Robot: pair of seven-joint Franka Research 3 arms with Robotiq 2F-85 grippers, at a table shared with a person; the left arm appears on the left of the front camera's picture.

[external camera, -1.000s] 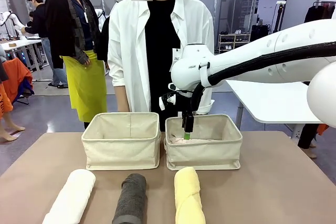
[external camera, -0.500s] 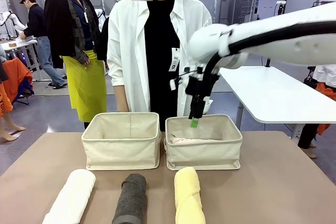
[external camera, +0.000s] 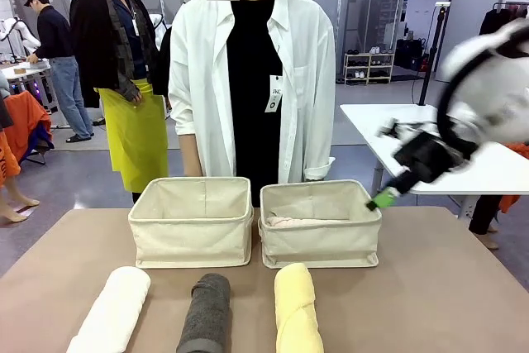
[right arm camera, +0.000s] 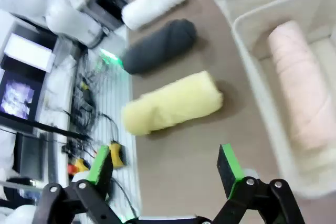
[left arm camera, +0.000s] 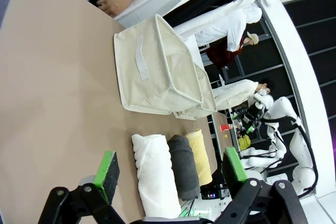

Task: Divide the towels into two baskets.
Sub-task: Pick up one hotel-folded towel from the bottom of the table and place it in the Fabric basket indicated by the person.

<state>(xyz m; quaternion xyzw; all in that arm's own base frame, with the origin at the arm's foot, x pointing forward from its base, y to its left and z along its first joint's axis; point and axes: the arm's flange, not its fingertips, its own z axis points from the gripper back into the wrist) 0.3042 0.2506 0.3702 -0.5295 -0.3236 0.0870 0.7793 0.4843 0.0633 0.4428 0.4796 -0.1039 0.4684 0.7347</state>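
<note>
Two-basket towel sort, as I see it from the console: the right gripper (external camera: 384,198), blurred, hangs tilted in the air just beside the upper right corner of the right basket (external camera: 322,244), green pads pointing down toward its rim; in its wrist view the jaws are spread wide with nothing between them. The pale pink towel (right arm camera: 304,87) lies lengthwise inside that basket; the left basket (external camera: 192,236) stands just beside it, the two cream bins side by side at the far part of the tan table (external camera: 438,287). Three rolled towels lie on the table in a row nearer me: the white towel (external camera: 111,307) to the left, the dark grey towel (external camera: 207,313) in the middle, the pale yellow towel (external camera: 296,310) right, its far end near the right basket's front wall. The left gripper (left arm camera: 170,166) hangs over the table, fingers spread and gripping nothing; a person (external camera: 248,80) in a white coat stands behind the baskets.
</note>
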